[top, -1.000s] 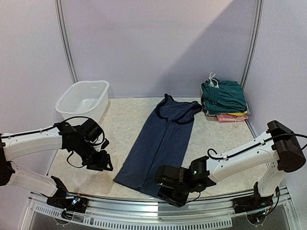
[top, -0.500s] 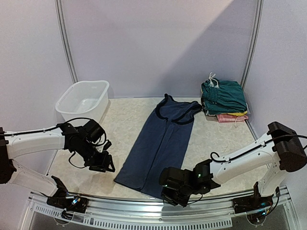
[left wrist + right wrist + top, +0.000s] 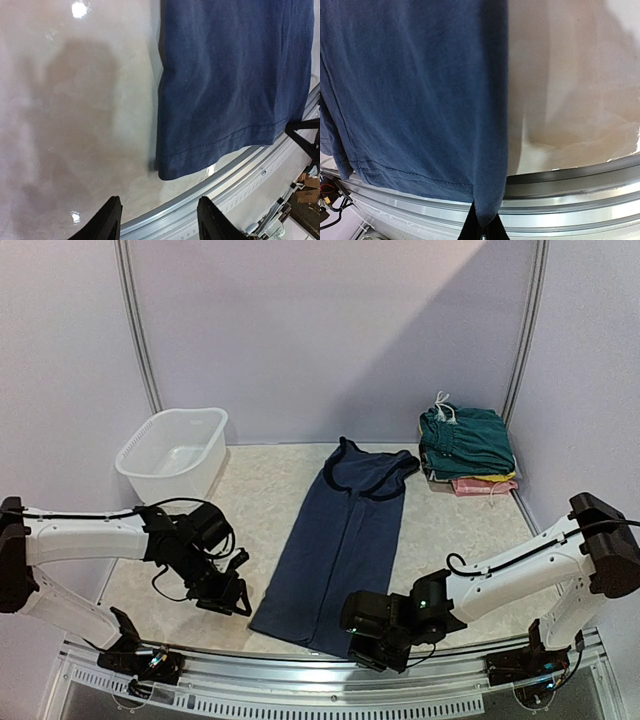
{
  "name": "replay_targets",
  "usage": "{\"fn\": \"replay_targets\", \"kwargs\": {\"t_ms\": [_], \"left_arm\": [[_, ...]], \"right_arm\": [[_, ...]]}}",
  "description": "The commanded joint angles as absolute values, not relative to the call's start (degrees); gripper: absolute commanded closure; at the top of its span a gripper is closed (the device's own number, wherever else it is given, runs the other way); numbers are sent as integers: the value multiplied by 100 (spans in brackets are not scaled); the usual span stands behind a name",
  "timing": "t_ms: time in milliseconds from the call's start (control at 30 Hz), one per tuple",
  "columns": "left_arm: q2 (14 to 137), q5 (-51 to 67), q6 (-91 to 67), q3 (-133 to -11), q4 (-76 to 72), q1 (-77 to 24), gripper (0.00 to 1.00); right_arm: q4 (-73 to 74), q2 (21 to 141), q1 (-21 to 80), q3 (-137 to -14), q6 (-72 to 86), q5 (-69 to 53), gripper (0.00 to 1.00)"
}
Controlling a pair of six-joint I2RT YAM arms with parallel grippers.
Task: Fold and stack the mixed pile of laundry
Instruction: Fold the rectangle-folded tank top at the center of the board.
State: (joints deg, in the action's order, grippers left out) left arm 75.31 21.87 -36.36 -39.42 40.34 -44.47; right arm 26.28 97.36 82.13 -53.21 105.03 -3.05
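Two grippers work at the near hem of the navy top (image 3: 340,540), which lies lengthwise down the middle of the table (image 3: 260,490) with its neckline toward the far wall. The right gripper (image 3: 365,632) is at the hem's right corner. In its wrist view the fingertips (image 3: 469,230) are pressed together on that corner of cloth, which shows against the metal rail (image 3: 570,200) at the table's near edge. The left gripper (image 3: 228,590) sits low just left of the hem's left corner. Its fingers (image 3: 107,220) are spread with nothing between them, and the cloth lies just ahead, not touching. Teal shorts (image 3: 467,438) with a white drawstring top a folded stack (image 3: 480,483) at the far right. A white tub (image 3: 200,475) stands at the far left.
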Motion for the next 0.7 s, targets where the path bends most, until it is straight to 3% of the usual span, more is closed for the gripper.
{"fn": "replay_targets", "kwargs": {"t_ms": [0, 267, 667], "left_arm": [[7771, 2426, -3598, -3804, 3726, -4720, 50], [7972, 2452, -3688, -3683, 3474, -5155, 53], [8498, 2224, -3831, -3686, 2881, -5357, 72]], "right_arm": [[2918, 9543, 8278, -5071, 10415, -426, 100], [2788, 9469, 8280, -4994, 10327, -451, 100], [2733, 9605, 8284, -5032, 10187, -545, 100]]}}
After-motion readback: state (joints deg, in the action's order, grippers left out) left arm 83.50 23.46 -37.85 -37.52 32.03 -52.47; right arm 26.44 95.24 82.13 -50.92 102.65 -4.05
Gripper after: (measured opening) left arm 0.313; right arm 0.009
